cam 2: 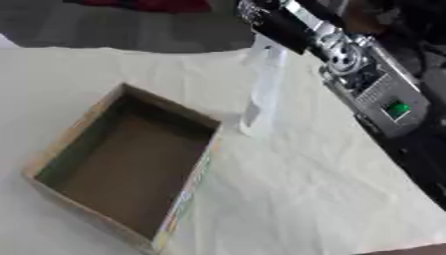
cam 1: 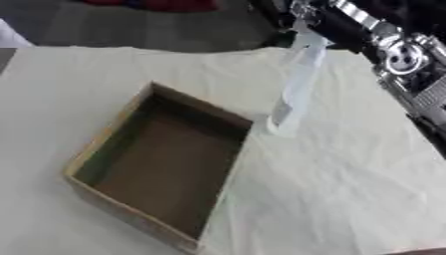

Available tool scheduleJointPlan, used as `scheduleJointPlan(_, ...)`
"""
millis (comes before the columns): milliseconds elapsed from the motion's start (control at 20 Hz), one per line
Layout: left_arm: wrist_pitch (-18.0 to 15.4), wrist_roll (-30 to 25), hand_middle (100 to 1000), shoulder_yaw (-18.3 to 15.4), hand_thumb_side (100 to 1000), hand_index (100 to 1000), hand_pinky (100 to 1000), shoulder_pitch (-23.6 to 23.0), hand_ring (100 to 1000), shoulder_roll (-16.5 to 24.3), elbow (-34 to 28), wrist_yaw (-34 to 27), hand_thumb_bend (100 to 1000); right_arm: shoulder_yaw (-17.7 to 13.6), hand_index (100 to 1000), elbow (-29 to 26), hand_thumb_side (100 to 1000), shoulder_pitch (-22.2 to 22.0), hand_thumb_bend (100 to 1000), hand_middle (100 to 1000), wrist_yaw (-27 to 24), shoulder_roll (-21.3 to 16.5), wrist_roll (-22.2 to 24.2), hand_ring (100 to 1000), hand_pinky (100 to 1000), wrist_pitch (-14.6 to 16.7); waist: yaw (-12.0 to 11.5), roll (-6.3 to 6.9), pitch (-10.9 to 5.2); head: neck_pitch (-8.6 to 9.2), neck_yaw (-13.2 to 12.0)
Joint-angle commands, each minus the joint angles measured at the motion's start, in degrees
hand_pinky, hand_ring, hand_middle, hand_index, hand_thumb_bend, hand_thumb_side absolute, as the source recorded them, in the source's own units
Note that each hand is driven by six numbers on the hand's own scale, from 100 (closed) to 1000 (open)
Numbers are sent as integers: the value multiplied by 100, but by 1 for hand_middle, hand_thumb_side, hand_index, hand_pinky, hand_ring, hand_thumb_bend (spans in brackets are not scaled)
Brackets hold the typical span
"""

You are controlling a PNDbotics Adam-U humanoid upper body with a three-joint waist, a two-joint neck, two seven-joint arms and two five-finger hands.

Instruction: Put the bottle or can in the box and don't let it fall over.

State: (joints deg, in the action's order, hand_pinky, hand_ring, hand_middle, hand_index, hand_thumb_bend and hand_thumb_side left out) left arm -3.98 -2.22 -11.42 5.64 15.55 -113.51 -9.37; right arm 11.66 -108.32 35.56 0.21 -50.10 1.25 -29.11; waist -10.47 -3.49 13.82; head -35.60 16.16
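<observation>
Beside one empty cardboard box on the cream tablecloth, the right hand gripped one clear bottle; nothing stood between them.

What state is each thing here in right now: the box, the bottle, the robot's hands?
Cardboard box: open at the top, empty, resting on the cloth-covered table.
Clear bottle: roughly upright, slightly tilted, outside the box by its far right corner; whether its base touches the cloth is unclear.
Right hand: at the bottle's top; its fingers are too blurred to judge.
Left hand: not in view.
</observation>
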Motion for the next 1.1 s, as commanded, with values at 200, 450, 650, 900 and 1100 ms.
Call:
scheduleJointPlan(200, -11, -62, 774, 11, 808, 839, 892, 77, 552, 94, -108, 27, 100, -175, 955, -100, 814, -38, 100, 938, -206, -430, 97, 963, 857, 486, -17, -3, -30, 3, 7)
scheduleJointPlan(450, 0, -122, 772, 22, 810, 839, 893, 90, 552, 96, -108, 43, 100, -364, 949, 142, 722, -72, 100, 934, -804, -647, 741, 966, 865, 897, -31, -21, -10, 13, 5)
scheduleJointPlan(650, 6, -143, 769, 24, 810, 838, 893, 90, 551, 93, -108, 48, 100, -440, 953, 218, 760, -75, 100, 938, -1056, -726, 779, 966, 867, 1015, -36, -23, -8, 34, 15)
scheduleJointPlan(900, 9, -161, 766, 22, 810, 838, 893, 83, 551, 93, -108, 53, 100, -461, 954, 189, 754, -111, 100, 935, -1249, -776, 868, 964, 868, 1116, -41, -26, -13, 46, 18)
scheduleJointPlan(1100, 19, -174, 764, 26, 811, 838, 893, 85, 551, 90, -108, 53, 100, -501, 961, 200, 645, -105, 100, 935, -1316, -797, 934, 961, 869, 1175, -39, -34, -9, 47, 22)
